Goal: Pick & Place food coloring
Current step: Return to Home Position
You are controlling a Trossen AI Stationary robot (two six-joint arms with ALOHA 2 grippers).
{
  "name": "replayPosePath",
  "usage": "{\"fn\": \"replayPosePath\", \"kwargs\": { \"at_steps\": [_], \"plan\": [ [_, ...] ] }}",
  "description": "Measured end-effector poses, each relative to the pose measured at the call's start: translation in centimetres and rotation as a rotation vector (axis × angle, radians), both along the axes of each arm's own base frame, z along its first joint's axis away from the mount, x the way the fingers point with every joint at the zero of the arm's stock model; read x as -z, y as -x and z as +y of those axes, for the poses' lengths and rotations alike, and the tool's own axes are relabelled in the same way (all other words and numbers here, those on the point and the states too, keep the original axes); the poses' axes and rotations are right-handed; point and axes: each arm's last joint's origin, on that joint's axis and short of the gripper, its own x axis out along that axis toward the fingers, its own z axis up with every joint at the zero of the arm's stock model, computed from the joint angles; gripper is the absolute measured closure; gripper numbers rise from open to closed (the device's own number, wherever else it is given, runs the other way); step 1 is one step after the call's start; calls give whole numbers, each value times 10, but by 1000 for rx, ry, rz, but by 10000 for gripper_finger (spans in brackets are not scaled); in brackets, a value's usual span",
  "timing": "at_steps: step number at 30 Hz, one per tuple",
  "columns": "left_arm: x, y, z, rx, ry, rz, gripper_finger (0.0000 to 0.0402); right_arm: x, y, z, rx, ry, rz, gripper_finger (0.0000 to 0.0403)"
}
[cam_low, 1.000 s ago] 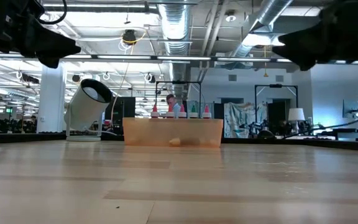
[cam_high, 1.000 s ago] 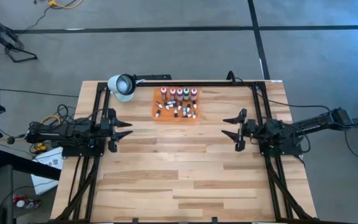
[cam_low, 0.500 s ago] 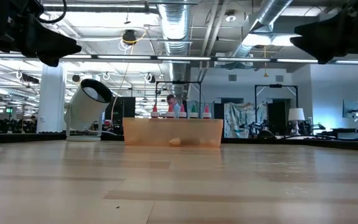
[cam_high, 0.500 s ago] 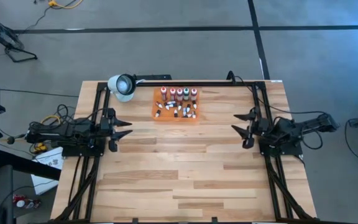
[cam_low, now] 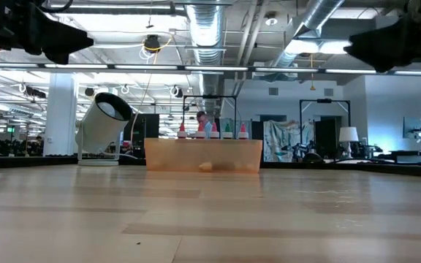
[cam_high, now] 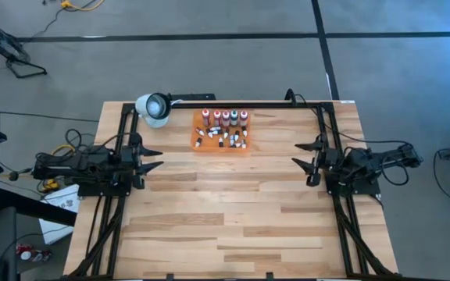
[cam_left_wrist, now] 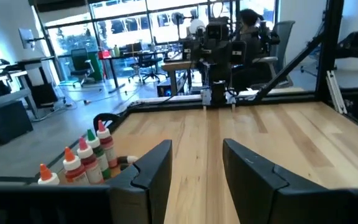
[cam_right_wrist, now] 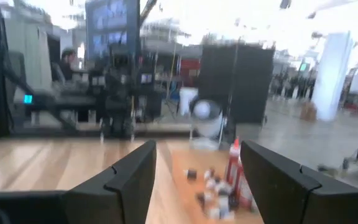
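Though empty, left gripper (cam_high: 159,158), right gripper (cam_high: 294,154).

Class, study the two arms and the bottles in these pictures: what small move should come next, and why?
Probably both arms should fold back to rest. The left pincer and right pincer hang open and empty at the sides of the table, and all bottles in view sit in the orange tray, none on bare wood.

Orange tray (cam_high: 209,150); red, orange and green bottles (cam_high: 225,118) with white caps. Pale, striped wooden bench (cam_high: 233,211). Black left end effector (cam_high: 159,158) and right end effector (cam_high: 294,154).
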Motion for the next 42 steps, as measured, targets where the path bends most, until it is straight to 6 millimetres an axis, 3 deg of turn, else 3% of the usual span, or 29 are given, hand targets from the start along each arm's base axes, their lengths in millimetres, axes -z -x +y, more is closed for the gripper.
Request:
{"fn": "replayPosePath", "kwargs": {
  "at_steps": [6,10,16,30,42],
  "plan": [
    [6,0,0,6,12,58,265,16,-5,0,-58,-31,25,178],
    [6,-1,-1,30,17,43,265,17,-6,-3,-144,-43,27,178],
    [8,-1,-1,30,39,63,265,17,-7,-12,-97,-46,18,178],
    [15,-1,-1,29,69,116,265,25,-8,-9,-171,-59,105,178],
    [42,-7,5,-207,234,130,265,25,-8,-7,-185,-73,104,178]
  ]
}}
